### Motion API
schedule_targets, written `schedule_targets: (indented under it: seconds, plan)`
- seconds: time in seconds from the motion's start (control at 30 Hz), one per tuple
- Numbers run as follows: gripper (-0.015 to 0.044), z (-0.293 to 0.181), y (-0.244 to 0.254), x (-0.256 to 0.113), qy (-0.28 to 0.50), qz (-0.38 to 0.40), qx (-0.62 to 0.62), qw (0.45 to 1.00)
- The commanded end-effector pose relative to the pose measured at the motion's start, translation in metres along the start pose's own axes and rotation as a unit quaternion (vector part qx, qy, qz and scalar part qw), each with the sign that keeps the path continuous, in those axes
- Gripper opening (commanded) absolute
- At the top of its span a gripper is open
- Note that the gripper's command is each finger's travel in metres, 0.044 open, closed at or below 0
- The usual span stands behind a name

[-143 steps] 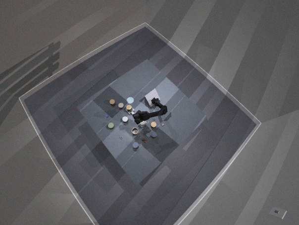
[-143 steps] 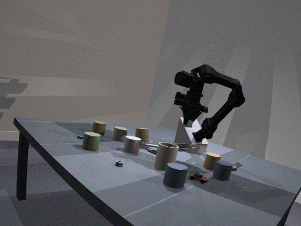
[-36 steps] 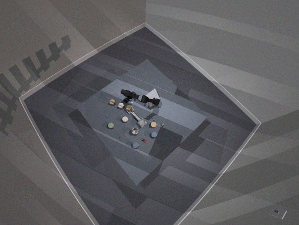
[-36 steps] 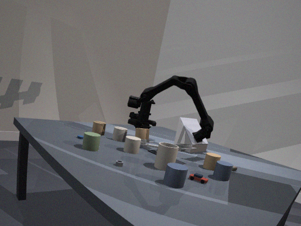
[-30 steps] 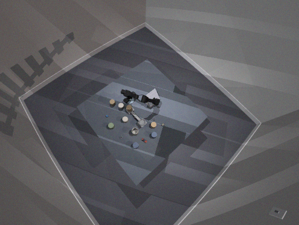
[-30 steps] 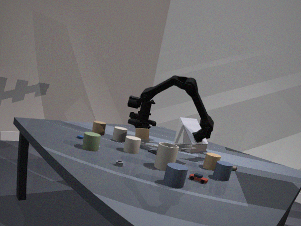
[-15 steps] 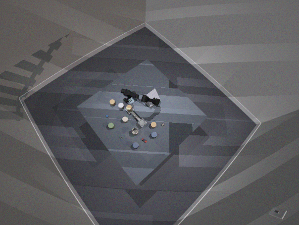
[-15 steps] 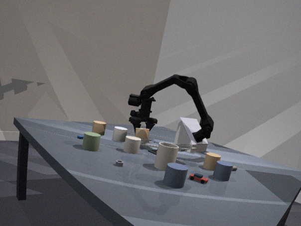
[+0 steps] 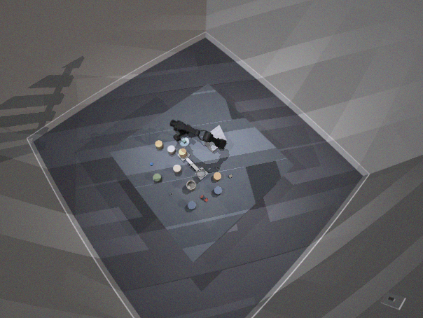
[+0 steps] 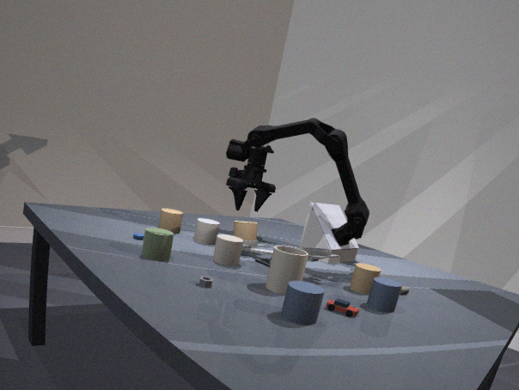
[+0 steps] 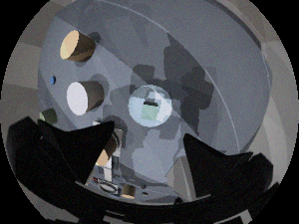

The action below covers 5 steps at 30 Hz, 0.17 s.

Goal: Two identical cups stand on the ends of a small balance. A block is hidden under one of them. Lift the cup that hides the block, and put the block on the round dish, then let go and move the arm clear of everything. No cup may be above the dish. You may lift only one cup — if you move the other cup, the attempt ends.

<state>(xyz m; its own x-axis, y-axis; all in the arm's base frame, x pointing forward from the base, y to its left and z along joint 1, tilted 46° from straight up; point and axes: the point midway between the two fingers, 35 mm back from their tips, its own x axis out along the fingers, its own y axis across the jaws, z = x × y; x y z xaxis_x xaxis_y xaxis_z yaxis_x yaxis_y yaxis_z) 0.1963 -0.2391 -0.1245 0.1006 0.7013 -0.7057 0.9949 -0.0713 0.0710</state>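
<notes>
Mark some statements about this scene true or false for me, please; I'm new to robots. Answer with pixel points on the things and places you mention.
1. The small green block (image 9: 183, 140) (image 11: 149, 112) lies on the round dish (image 9: 187, 143) (image 11: 136, 110). True.
2. The robot's hand (image 10: 247, 210) (image 11: 149, 131) is squeezing a cup. False: it is open, with nothing between its fingers.
3. The toy car (image 9: 204, 198) (image 10: 342, 307) is red. True.
4. The green cylinder (image 9: 157, 177) (image 10: 157, 245) (image 11: 48, 115) lies on its side. False: it stands upright.
5. Both ends of the balance (image 9: 192, 165) (image 11: 108, 173) hold an orange cup. False: only one end does.
</notes>
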Motion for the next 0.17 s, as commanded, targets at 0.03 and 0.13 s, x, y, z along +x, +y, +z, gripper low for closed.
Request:
schedule_targets:
  seconds: [0.03, 0.13]
  plan:
    - [0.044, -0.0006, 0.0003, -0.0146, -0.006, 0.001, -0.004, 1.0]
    - [0.044, -0.0006, 0.0003, -0.0146, -0.006, 0.001, -0.004, 1.0]
